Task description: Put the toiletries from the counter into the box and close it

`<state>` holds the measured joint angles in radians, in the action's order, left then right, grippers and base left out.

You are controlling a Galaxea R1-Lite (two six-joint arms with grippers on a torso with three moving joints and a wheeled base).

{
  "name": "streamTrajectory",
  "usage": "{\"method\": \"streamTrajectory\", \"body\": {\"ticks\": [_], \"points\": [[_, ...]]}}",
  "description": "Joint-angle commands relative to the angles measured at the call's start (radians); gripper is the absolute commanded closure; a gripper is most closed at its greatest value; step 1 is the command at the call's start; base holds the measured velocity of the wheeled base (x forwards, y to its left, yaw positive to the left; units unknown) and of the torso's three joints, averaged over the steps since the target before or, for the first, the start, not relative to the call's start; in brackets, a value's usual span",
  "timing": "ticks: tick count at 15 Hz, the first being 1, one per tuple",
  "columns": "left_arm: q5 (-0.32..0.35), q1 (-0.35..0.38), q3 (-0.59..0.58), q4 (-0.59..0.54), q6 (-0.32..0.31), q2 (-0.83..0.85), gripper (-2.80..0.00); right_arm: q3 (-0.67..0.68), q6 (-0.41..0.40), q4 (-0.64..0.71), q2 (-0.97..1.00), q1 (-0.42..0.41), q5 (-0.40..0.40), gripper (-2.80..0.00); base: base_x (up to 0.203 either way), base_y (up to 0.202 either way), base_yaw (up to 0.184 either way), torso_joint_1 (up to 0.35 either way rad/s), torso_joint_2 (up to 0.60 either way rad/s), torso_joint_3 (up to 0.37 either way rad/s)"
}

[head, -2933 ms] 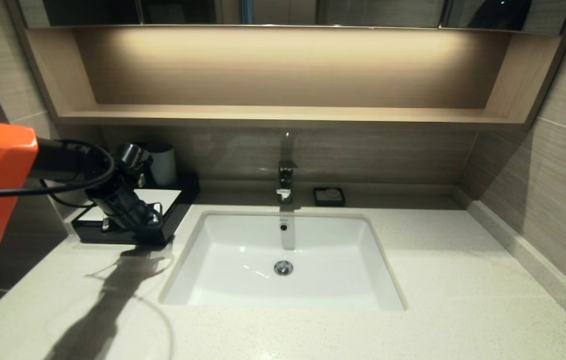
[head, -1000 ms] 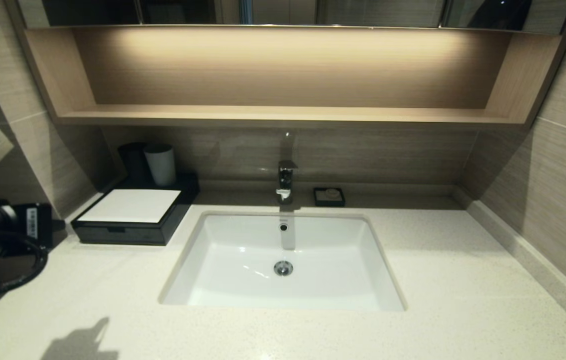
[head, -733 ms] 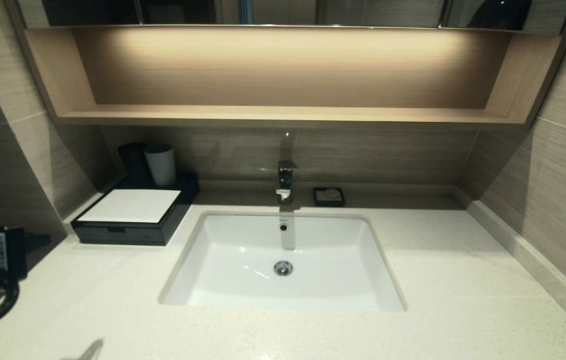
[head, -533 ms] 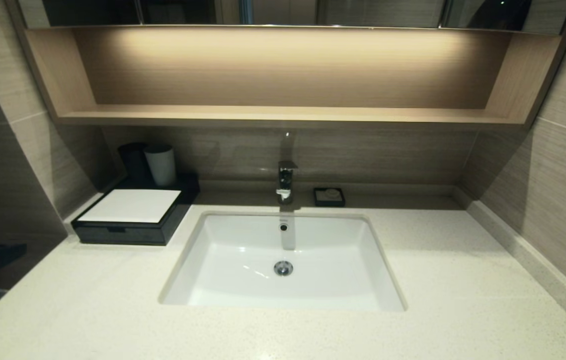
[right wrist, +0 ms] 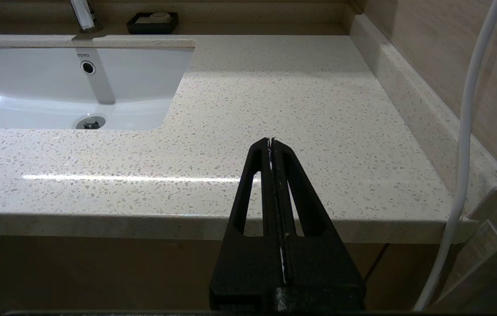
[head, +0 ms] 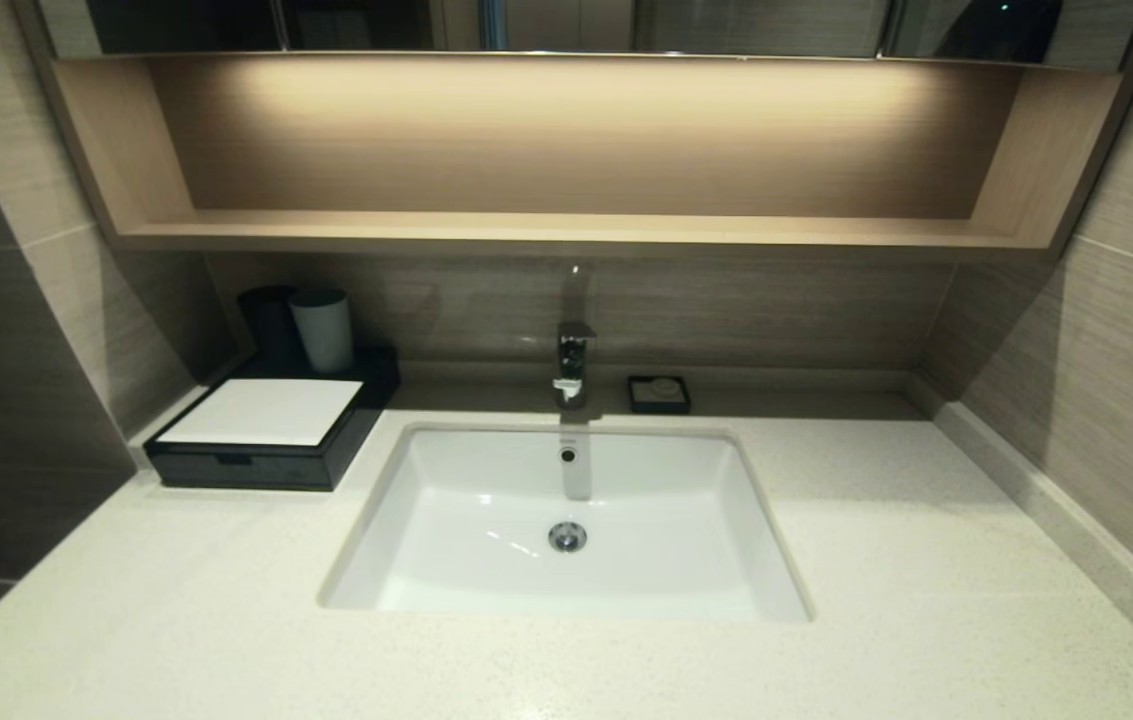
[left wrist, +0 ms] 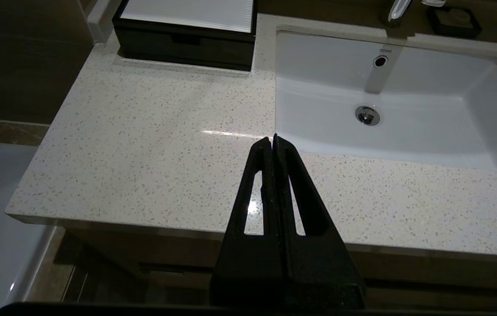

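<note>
Counter [left wrist: 151,145], box [left wrist: 187,30] beyond left end effector [left wrist: 273,139]

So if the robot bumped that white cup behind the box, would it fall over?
Probably, if bumped near its top. The white cup is tall and narrow, so it looks tippy. A dark cup right beside it might catch it. It looks smooth, so it may be slippery to grab.

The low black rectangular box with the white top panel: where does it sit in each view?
Head view: low black box at left on the cream counter, beside the white sink, drawer shut.
Left wrist view: box at the counter's far end, past the shut left hand.
Right wrist view: not in it.
Shared landmark: the sink's drain.
</note>
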<state>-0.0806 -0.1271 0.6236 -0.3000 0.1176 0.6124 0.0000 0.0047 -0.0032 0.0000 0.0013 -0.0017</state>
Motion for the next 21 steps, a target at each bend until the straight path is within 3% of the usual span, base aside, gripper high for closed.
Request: {"method": "streamTrajectory", "body": {"ticks": [1, 4, 12, 21], "points": [[-0.005, 0.026, -0.058, 0.013, -0.002, -0.042, 0.0, 0.002, 0.0, 0.0, 0.0, 0.0, 0.0, 0.0, 0.0, 0.0, 0.0, 0.0, 0.0, 0.0], [0.009, 0.086, -0.108, 0.023, -0.011, -0.099, 0.0, 0.001, 0.0, 0.0, 0.0, 0.0, 0.0, 0.0, 0.0, 0.0, 0.0, 0.0, 0.0, 0.0], [0.024, 0.094, -0.264, 0.104, -0.087, -0.311, 0.0, 0.002, 0.0, 0.0, 0.0, 0.0, 0.0, 0.0, 0.0, 0.0, 0.0, 0.0, 0.0, 0.0], [0.027, 0.125, -0.298, 0.212, -0.086, -0.435, 0.0, 0.002, 0.0, 0.0, 0.0, 0.0, 0.0, 0.0, 0.0, 0.0, 0.0, 0.0, 0.0, 0.0]]}}
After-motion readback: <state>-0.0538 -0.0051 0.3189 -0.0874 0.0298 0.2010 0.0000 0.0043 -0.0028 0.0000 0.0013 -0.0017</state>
